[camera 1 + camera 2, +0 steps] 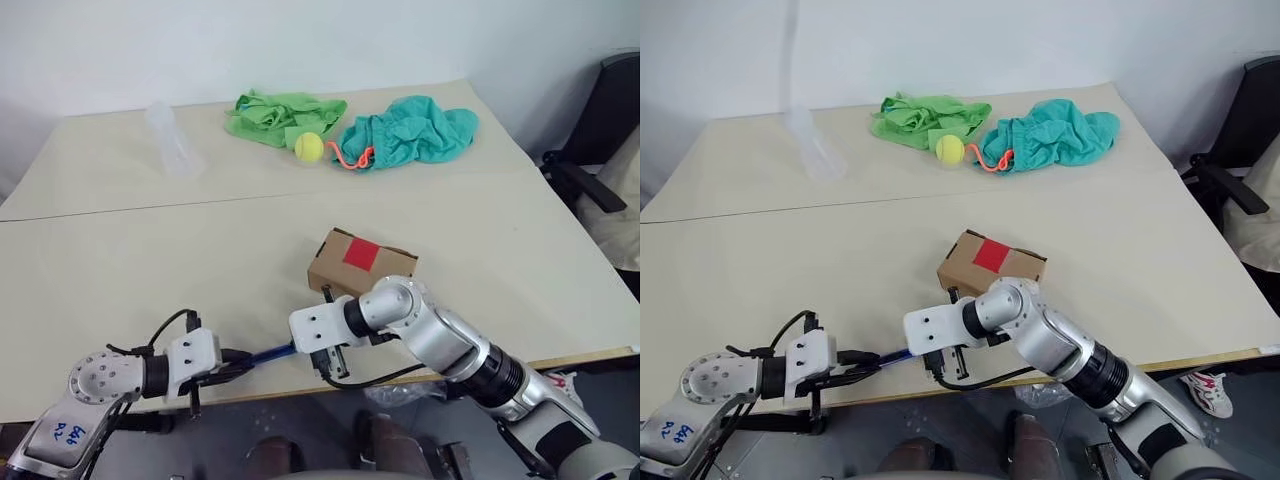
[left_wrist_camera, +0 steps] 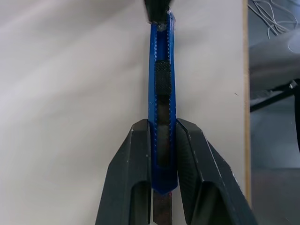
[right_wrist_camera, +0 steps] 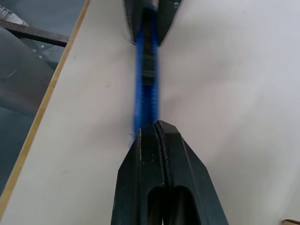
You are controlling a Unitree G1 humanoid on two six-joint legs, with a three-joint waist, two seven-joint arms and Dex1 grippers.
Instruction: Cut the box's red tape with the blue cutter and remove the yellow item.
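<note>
Your left gripper (image 2: 163,154) clamps the slim blue plastic cutter (image 2: 162,101) over the worktop's (image 1: 150,250) near edge; the right gripper (image 3: 157,129) pinches its far end. If both pull, it could slip off that edge, well short of the small brown cardboard box (image 1: 345,272) with its square red tape (image 1: 361,253).

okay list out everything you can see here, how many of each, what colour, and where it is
box: one, brown, table middle, near right arm
tape: one red patch, on box top
cutter: one, blue, near table edge, held between both tools
ball: one, yellow-green, far side, between the cloths
cloths: two, green and teal, far side
cord: one, orange-red, by teal cloth
plastic cup: one, clear, far left
table: one, beige
chair: one, black, far right
left tool: black, clamped on cutter
right tool: black, shut at cutter's other end
</note>
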